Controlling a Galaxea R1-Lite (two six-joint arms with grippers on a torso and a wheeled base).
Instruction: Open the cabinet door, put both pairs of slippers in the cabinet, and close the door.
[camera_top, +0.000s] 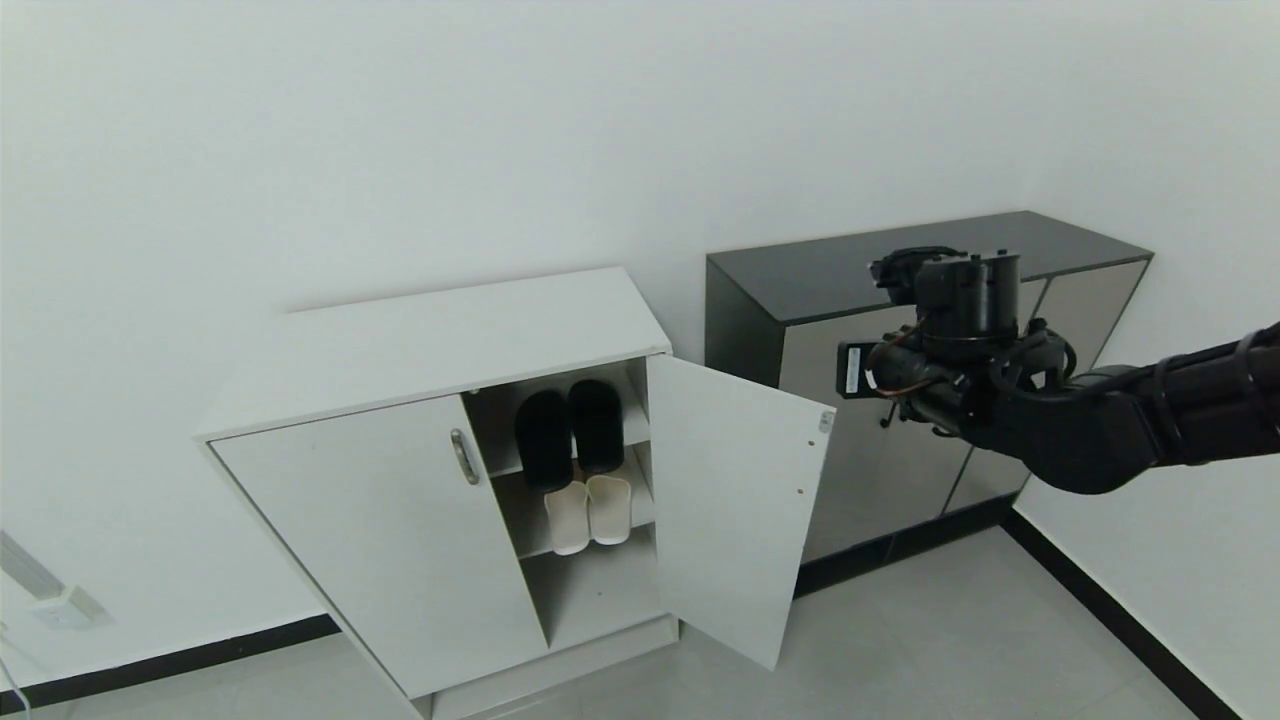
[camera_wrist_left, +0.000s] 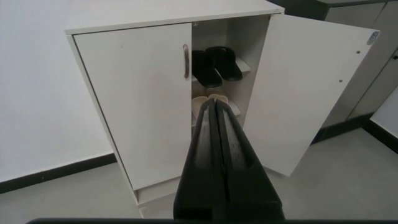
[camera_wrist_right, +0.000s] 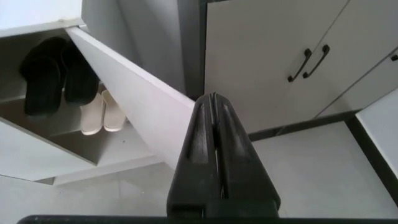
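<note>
The cabinet (camera_top: 430, 340) has one door (camera_top: 735, 500) swung wide open. Inside it, the black slippers (camera_top: 570, 435) sit on the top shelf and the white slippers (camera_top: 588, 512) on the shelf below. The right gripper (camera_wrist_right: 214, 98) hangs near the door's free edge, pinched together and empty. The left gripper (camera_wrist_left: 215, 102), also pinched together and empty, faces the cabinet's front. A dark cabinet (camera_top: 900, 250) stands beside it.

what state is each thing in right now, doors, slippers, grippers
right cabinet door: open
left cabinet door: shut
black slippers: inside the cabinet, on the upper shelf
white slippers: inside the cabinet, on the shelf below
left gripper: fingers shut, holding nothing
right gripper: fingers shut, holding nothing
dark cabinet doors: shut
</note>
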